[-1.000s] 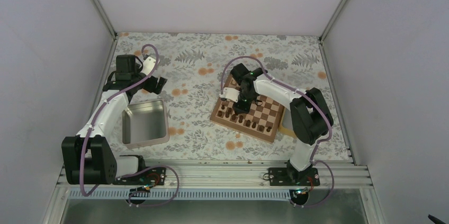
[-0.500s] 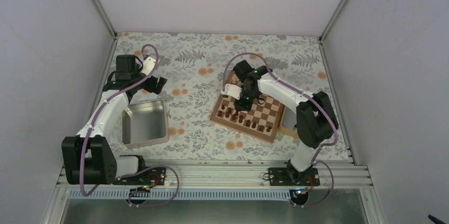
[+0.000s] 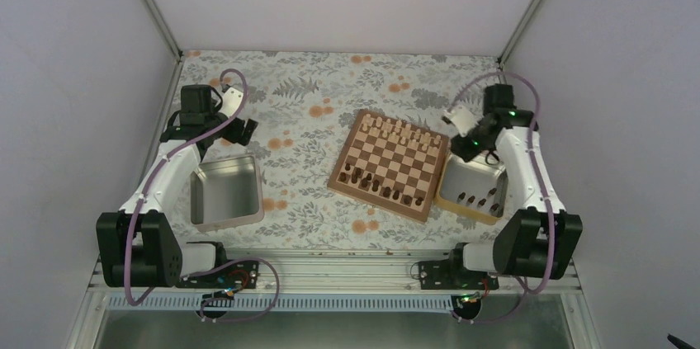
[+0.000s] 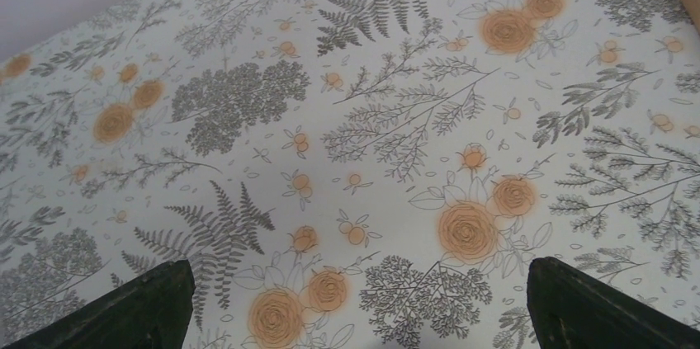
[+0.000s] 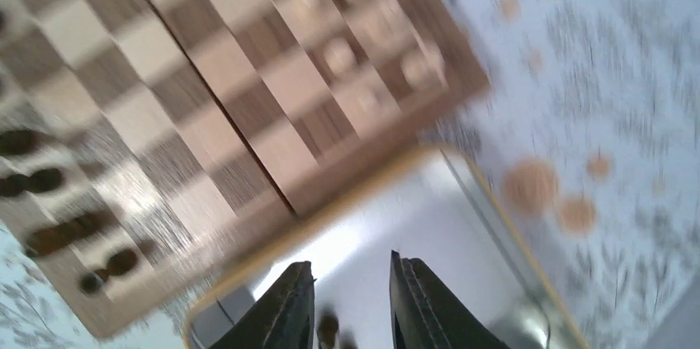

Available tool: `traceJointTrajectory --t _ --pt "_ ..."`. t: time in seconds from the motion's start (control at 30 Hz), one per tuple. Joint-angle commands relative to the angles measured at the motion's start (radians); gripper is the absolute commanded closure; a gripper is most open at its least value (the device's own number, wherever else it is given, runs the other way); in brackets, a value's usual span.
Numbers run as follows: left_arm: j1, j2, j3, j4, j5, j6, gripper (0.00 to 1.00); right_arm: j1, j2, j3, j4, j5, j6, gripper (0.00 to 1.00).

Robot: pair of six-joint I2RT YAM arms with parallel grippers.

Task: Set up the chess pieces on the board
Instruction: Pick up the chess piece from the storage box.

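Note:
The board (image 3: pixel 390 163) lies mid-table. Dark chess pieces (image 3: pixel 373 182) stand in its two near rows, and pale pieces (image 3: pixel 398 128) line its far edge. My right gripper (image 3: pixel 472 149) hovers over the far end of a light tray (image 3: pixel 446 192) at the board's right, which holds more dark pieces (image 3: pixel 476 198). The right wrist view is blurred. There the gripper (image 5: pixel 350 262) is open with nothing between its fingers. The tray rim (image 5: pixel 330 200), a dark piece (image 5: pixel 328 328) and the board (image 5: pixel 206 77) lie below. My left gripper (image 3: pixel 248 128) (image 4: pixel 357 265) is wide open over the floral cloth.
A grey metal tin (image 3: pixel 224 192) sits at the near left beside the left arm. The floral cloth (image 3: pixel 305 118) covers the table. Walls close in on the left, right and far sides. The tray touches the board's right edge.
My right arm has swung from over the board's left half to the right, above the tray, and its jaws have widened. The left arm has not moved.

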Motion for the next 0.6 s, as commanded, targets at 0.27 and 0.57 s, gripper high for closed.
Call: traceJointTrajectory --t 0.27,0.57 --pt "-0.007 0.152 0.042 0.000 -0.082 -0.014 0.00 -0.253 -0.057 -0.198 -0.083 0.008 -0.069 0.74" --pt "-0.007 0.145 0.037 0.007 -0.125 -0.023 0.00 -0.251 -0.102 -0.372 0.023 0.109 -0.082 0.73"
